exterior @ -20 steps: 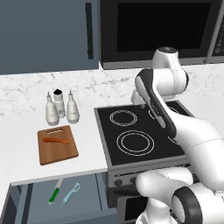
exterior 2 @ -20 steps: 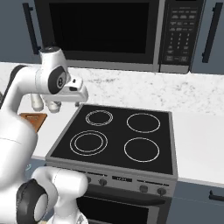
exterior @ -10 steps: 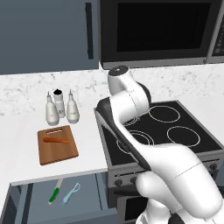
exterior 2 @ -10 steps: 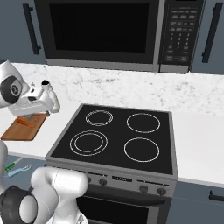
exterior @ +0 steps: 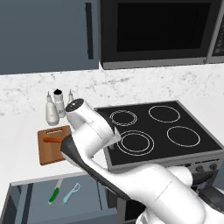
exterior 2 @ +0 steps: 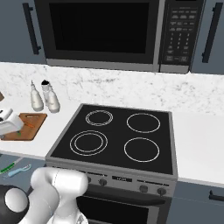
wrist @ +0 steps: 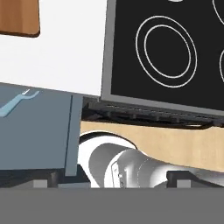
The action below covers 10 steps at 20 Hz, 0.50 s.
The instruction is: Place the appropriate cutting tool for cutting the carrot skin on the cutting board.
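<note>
Robot hand at left edge of right base view, in front and to the right of brown wooden cutting board (exterior 2: pixel 24 127); fingers hidden, spread cannot be told. Small light-blue peeler (exterior: pixel 70 194) lies in open drawer below white bench (exterior: pixel 22 153), just beside green-handled knife (exterior: pixel 55 192). Thin orange carrot (exterior: pixel 53 140) rests on board. Three pale bottles (exterior: pixel 52 111) stand behind board. Black four-ring stovetop (exterior: pixel 159 131) right of board.

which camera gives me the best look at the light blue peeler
The left base view: the whole peeler lies in the open drawer beside the green-handled knife, its forked head toward the counter. The right base view shows it small at the left edge. The hand view catches part of it, cut by the frame.
</note>
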{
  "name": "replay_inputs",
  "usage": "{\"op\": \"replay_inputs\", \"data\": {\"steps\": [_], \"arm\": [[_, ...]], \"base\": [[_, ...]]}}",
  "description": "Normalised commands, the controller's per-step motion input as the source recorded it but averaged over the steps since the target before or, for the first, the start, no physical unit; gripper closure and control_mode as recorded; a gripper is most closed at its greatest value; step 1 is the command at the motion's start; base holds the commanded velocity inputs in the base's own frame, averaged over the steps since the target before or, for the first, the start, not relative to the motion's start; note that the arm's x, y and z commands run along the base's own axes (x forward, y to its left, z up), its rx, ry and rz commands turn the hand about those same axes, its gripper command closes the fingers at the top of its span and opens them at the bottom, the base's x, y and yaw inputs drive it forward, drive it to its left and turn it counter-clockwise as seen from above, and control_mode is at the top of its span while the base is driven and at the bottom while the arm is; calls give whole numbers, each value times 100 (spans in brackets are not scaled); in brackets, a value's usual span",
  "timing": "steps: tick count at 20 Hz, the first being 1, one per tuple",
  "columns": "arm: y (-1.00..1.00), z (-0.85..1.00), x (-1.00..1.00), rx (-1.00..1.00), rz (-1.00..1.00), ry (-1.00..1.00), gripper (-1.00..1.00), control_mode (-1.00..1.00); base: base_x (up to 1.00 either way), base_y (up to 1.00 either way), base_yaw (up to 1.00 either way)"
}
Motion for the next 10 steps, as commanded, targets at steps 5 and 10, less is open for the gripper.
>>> {"op": "replay_inputs", "data": {"steps": [5, 10], "arm": [[95, -78, -11, 0, -2, 13, -100, -100], [49, -96, 1, 4, 0, 10, -100, -100]], "base": [[0, 0, 0], [0, 0, 0]]}}
